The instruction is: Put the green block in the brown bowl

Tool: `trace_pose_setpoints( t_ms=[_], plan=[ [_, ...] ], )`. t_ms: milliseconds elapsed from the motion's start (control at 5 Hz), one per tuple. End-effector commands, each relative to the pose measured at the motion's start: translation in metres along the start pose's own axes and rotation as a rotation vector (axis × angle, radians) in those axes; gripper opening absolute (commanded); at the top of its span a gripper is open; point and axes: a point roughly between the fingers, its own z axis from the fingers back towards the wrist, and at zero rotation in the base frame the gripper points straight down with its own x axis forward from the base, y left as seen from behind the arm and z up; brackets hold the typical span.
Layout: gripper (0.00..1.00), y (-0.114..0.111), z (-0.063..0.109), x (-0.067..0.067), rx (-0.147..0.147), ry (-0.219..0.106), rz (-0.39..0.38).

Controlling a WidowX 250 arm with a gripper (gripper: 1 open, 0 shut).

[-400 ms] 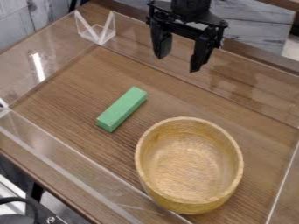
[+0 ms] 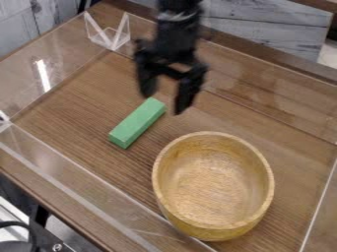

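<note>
The green block (image 2: 136, 124) lies flat on the wooden table, left of centre, angled from lower left to upper right. My gripper (image 2: 168, 91) hangs just above its upper right end, open, with nothing between the dark fingers (image 2: 187, 94). The brown bowl (image 2: 214, 183) sits at the front right, upright and empty, a short way right of and nearer than the block.
Clear acrylic walls (image 2: 46, 69) ring the table on the left and front. A small clear stand (image 2: 105, 30) is at the back left corner. A pale wall edge (image 2: 283, 30) runs behind the table.
The gripper has moved left and down, from the back of the table to just over the block's upper end. Block and bowl have not moved.
</note>
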Motion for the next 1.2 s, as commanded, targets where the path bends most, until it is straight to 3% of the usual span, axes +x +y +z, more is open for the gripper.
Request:
trace_pose_setpoints(
  t_ms=[0, 200, 1000],
  plan=[
    [1.0, 0.032, -0.009, -0.014, 0.021, -0.084, -0.06],
    [1.0, 0.032, -0.015, -0.015, 0.01, -0.117, -0.071],
    [1.0, 0.026, -0.029, 0.002, -0.022, -0.144, -0.078]
  ],
)
